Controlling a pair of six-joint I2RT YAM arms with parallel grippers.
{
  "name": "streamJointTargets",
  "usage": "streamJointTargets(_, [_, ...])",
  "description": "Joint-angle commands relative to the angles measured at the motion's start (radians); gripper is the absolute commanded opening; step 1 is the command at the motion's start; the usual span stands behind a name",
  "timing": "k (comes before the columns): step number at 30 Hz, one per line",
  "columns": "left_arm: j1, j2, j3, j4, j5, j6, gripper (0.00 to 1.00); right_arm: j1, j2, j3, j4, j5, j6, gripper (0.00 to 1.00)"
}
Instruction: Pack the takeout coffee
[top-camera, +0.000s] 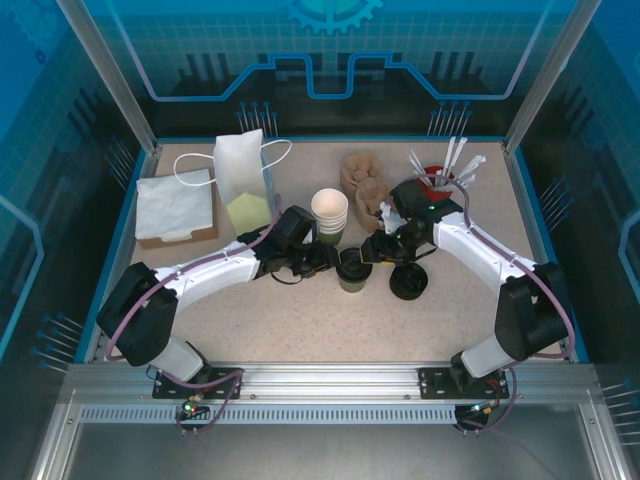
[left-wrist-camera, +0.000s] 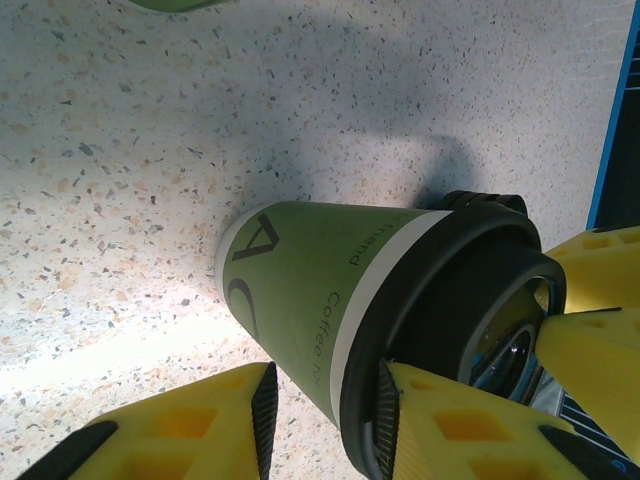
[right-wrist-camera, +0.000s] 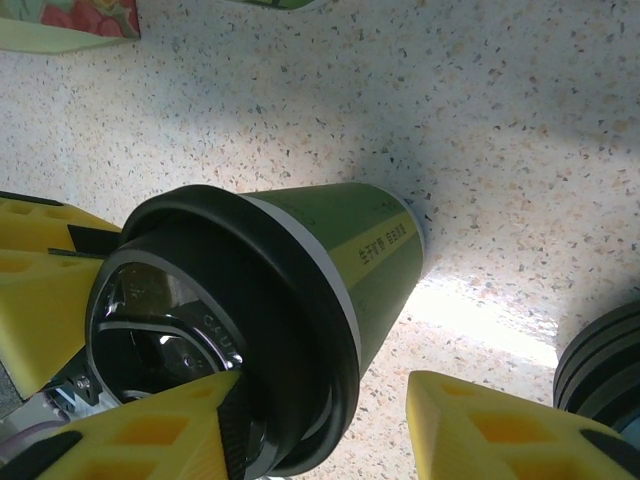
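The takeout coffee (top-camera: 353, 270) is an olive-green paper cup (left-wrist-camera: 300, 290) with a black lid (left-wrist-camera: 450, 300), standing upright mid-table. My left gripper (top-camera: 325, 262) reaches it from the left, and my right gripper (top-camera: 380, 250) from the right. The left gripper (left-wrist-camera: 325, 385) is partly open. Its jaws straddle the lid's rim, with one pad (left-wrist-camera: 385, 410) touching the lid and the other clear of the cup wall. The right gripper (right-wrist-camera: 325, 390) is also partly open. One of its fingers (right-wrist-camera: 160, 430) lies over the lid (right-wrist-camera: 230, 330), and the other stands apart from the cup (right-wrist-camera: 370, 250).
A stack of black lids (top-camera: 408, 283) sits just right of the cup. A stack of lidless cups (top-camera: 330, 214) stands behind it. Further back are a white paper bag (top-camera: 243, 168), napkins on a box (top-camera: 175, 205), brown carriers (top-camera: 365, 180) and a red holder of stirrers (top-camera: 440, 178).
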Motion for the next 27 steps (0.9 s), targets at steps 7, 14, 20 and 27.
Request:
streamJointTargets(7, [0.007,0.031,-0.046,-0.088,-0.047,0.019,0.33,0.013,0.087,-0.032,-0.126,0.115,-0.035,0.4])
streamJointTargets(14, [0.007,-0.01,-0.035,-0.069,-0.043,0.015,0.39,0.013,0.056,-0.014,-0.126,0.105,-0.038,0.41])
streamJointTargets(20, [0.016,-0.049,-0.012,-0.026,0.011,0.001,0.54,0.019,0.047,0.005,-0.098,0.053,-0.033,0.43])
streamJointTargets(27, [0.027,-0.069,-0.024,0.026,0.047,-0.035,0.6,0.035,0.056,0.011,-0.086,0.04,-0.025,0.43])
